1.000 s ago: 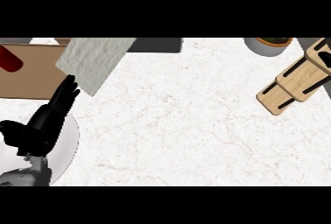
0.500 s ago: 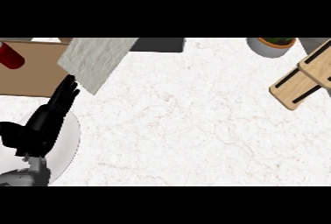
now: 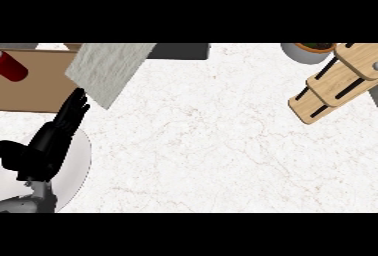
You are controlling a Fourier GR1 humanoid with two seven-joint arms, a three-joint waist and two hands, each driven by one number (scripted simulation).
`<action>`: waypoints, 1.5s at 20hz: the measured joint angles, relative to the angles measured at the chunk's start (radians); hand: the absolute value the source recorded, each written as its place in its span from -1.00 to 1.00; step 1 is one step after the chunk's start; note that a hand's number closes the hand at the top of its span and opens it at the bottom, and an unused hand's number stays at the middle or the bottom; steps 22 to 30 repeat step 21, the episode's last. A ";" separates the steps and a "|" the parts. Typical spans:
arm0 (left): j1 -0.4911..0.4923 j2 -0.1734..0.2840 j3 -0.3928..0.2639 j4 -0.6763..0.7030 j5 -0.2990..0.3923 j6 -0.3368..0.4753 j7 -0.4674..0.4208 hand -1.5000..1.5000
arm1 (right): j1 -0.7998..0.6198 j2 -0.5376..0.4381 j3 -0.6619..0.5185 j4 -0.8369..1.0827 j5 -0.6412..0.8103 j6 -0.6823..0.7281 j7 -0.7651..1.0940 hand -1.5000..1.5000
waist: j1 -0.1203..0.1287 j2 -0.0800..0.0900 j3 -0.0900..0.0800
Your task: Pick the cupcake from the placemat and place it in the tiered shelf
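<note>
Placemat [image 3: 33, 87] left, tiered shelf [image 3: 339, 80] right

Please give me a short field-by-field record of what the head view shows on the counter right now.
left hand: open, fingers straight, pointing up toward the grey mat, holding nothing
right hand: not in view
grey mat: upper left, tilted, overlapping the wooden board
wooden board: far left, a red object on it
wooden rack: upper right, slanted
pot: top edge, beside the rack
cupcake: not visible

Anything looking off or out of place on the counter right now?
No spill or damage shows. The grey placemat lies askew, overlapping the brown board. No cupcake is visible on it. The left hand is open over a white plate; the wooden shelf sits far right.
</note>
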 measured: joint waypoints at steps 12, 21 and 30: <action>-0.007 -0.008 0.005 -0.004 -0.004 0.007 0.015 0.00 | -0.241 -0.113 -0.290 0.166 -0.294 0.327 0.248 -1.00 | -0.011 -0.002 0.001; -0.010 -0.012 0.004 -0.001 -0.008 0.003 -0.002 0.00 | -0.290 -0.344 -0.454 0.434 -0.418 0.573 0.379 -1.00 | 0.000 0.010 0.004; -0.010 -0.012 0.004 -0.001 -0.008 0.003 -0.002 0.00 | -0.290 -0.344 -0.454 0.434 -0.418 0.573 0.379 -1.00 | 0.000 0.010 0.004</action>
